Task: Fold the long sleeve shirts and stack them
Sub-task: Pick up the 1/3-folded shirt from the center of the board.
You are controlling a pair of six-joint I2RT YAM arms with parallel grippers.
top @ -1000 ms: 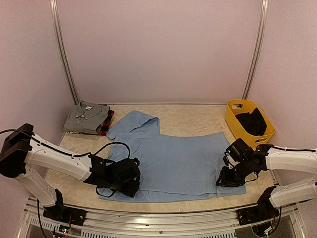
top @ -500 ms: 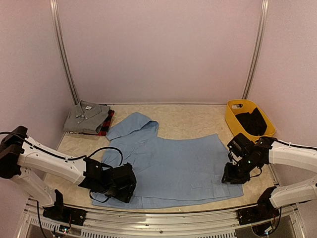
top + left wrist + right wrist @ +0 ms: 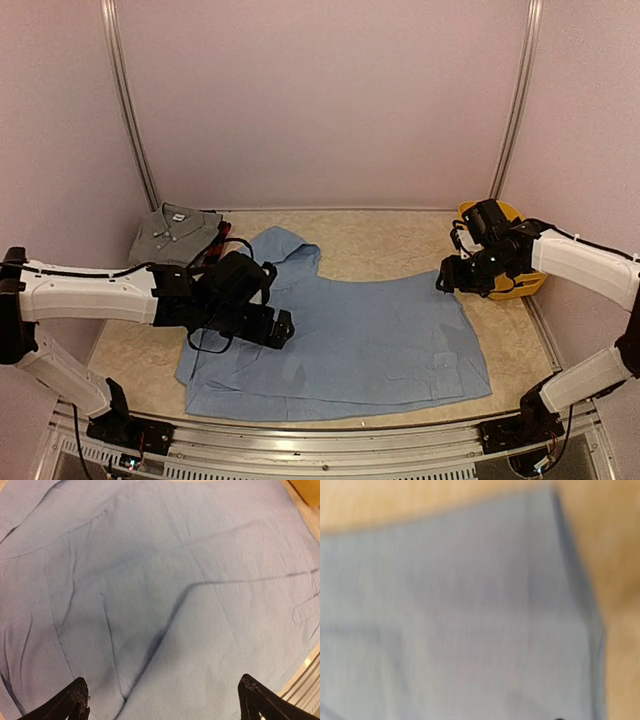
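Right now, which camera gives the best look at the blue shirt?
The top external view: it alone shows almost all of the light blue shirt, spread on the table. The left wrist view shows mostly creased blue cloth; the right wrist view shows a blurred corner.

Pale pinkish walls (image 3: 320, 100) enclosed a beige speckled table (image 3: 390, 240) on three sides; two metal rails (image 3: 128, 110) ran up the back corners under soft, even light.

Left end effector (image 3: 167, 700) gapes wide; right end effector (image 3: 447, 279) hovers.
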